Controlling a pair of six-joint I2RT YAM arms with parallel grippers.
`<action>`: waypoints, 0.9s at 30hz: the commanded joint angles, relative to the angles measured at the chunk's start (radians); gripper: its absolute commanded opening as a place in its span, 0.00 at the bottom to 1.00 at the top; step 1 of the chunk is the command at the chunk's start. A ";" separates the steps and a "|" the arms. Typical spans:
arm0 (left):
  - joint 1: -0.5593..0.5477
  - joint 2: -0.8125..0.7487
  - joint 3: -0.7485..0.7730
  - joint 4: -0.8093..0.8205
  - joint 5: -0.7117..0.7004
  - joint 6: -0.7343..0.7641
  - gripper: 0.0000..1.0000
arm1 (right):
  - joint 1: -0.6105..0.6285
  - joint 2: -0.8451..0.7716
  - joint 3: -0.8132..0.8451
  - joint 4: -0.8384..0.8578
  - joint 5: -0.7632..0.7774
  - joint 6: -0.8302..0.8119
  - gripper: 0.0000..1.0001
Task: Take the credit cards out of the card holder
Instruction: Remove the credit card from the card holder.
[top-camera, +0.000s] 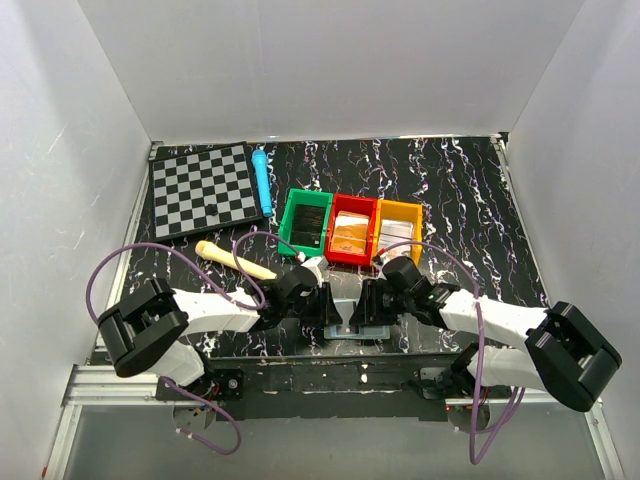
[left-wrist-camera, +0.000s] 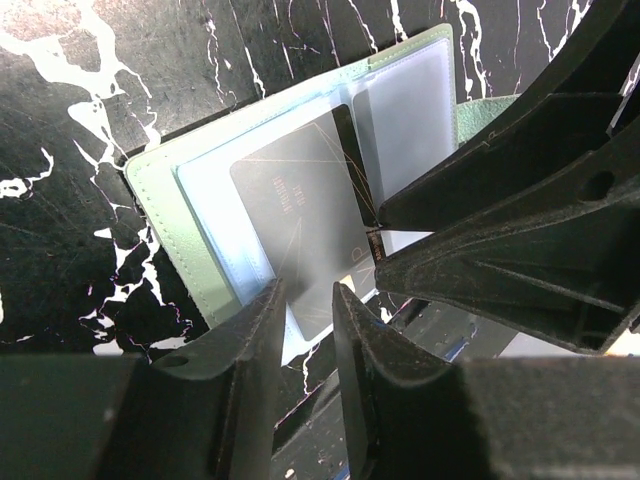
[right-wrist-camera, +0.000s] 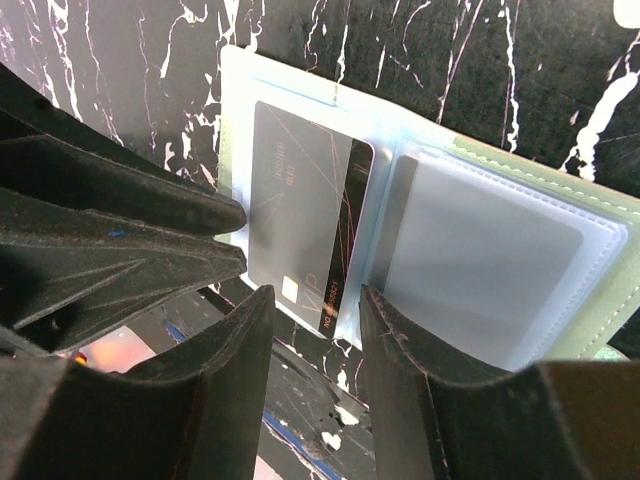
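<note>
Black marbled table (top-camera: 480, 200). Holder (left-wrist-camera: 160, 200) lay open and flat right under both claws. Right claw (right-wrist-camera: 315, 320) was part open over the dark card (right-wrist-camera: 300, 200) at its stripe edge. Left claw (left-wrist-camera: 310, 300) was nearly closed over the opposite panel edge; couldn't tell if it gripped.

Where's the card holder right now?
In the top view, the card holder lies open between the left gripper and right gripper, in front of the red bin.
</note>
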 joint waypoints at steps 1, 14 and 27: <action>0.008 0.010 -0.006 0.009 -0.014 -0.016 0.24 | -0.004 -0.030 -0.025 0.090 -0.015 0.024 0.47; 0.009 0.035 -0.032 -0.024 -0.042 -0.038 0.11 | -0.015 -0.035 -0.080 0.186 -0.026 0.070 0.47; 0.013 0.061 -0.048 -0.016 -0.042 -0.053 0.07 | -0.019 -0.078 -0.137 0.262 -0.046 0.102 0.44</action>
